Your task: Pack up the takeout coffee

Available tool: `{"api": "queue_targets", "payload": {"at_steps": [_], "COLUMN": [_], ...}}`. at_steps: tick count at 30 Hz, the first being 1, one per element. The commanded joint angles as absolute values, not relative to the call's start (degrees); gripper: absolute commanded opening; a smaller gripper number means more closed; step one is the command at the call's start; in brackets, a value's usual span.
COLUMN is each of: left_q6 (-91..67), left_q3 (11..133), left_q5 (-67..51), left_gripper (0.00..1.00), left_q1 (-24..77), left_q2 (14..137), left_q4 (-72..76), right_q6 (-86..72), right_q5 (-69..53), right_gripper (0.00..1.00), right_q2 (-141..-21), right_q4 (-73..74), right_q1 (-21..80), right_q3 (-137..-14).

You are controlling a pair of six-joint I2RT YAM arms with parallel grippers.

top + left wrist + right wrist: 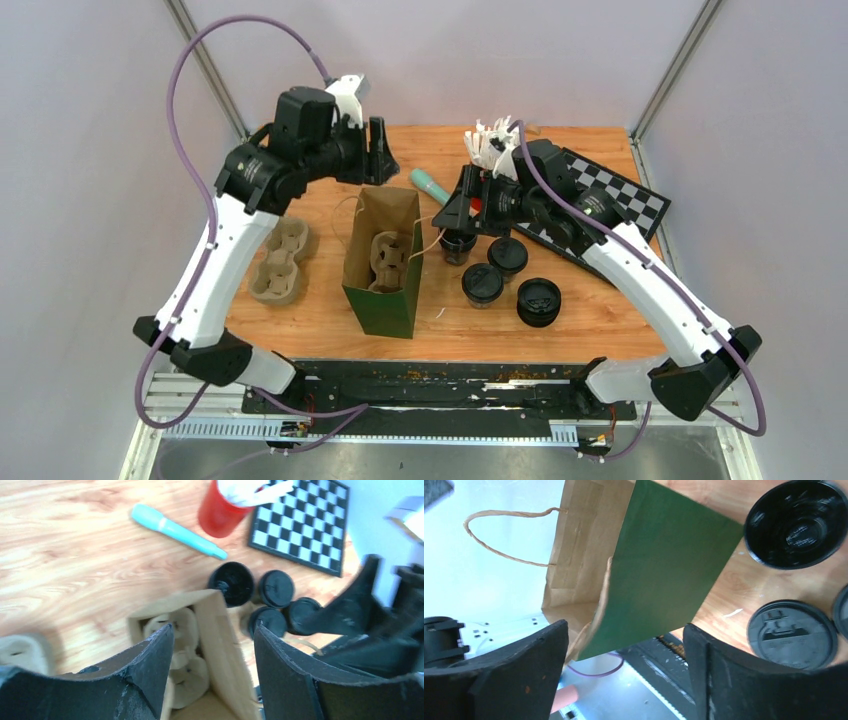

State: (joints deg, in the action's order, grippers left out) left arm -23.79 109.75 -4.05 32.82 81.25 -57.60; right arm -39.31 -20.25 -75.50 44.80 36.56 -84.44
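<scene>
Beyond the paper bag (385, 303) lie a teal marker (430, 184) and checkerboard (625, 195).

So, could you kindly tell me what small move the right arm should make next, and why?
Probably lower the right pincer onto the nearest lidded cup and close. That pincer stands open and empty, the carrier already sits in the bag, and no cup shows in it.

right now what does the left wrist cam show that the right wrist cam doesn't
Only left wrist: the teal marker, red cup, checkerboard, and the cup carrier inside the paper bag. Only right wrist: the bag's green outer side. Both: the bag and the black lidded cups beside it.
</scene>
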Motion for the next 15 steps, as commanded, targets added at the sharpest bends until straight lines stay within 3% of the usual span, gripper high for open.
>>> {"api": "queue_targets", "payload": {"at_steps": [1,4,8,12,15], "left_q6": [-10.14,-7.35,-4.74,8.41,13.49], "left_q3": [119.41,125.13,116.79,114.33,114.05], "left_q5": [-4.39,-8.21,-13.62,-20.22,-14.35], "left_gripper": [0.68,0.66,0.6,0.56,0.57], "left_q1": [29.18,28.13,28.12,28.12,27.93], "left_q2": [88.08,92.17,90.26,90.05,89.84], "left_q4": [-68.86,-69.45,-59.21,-59.0,-60.87], "right_q6": [-36.06,-33.21,-27.71,-24.01,-24.11], "right_q5": [-12.39,-5.35,3.53,2.16,-2.08], "right_gripper": [0.98,1.0,1.0,1.0,0.98], "right_q2": [-72.61,-73.0,-71.94,-69.01,-66.4], "right_q4": [49.66,58.59,66.79,67.03,65.7], "right_q1": [36.59,36.63,36.16,35.96,36.0], "right_q3": [-88.9,-93.65,-97.24,-96.92,-94.4]}}
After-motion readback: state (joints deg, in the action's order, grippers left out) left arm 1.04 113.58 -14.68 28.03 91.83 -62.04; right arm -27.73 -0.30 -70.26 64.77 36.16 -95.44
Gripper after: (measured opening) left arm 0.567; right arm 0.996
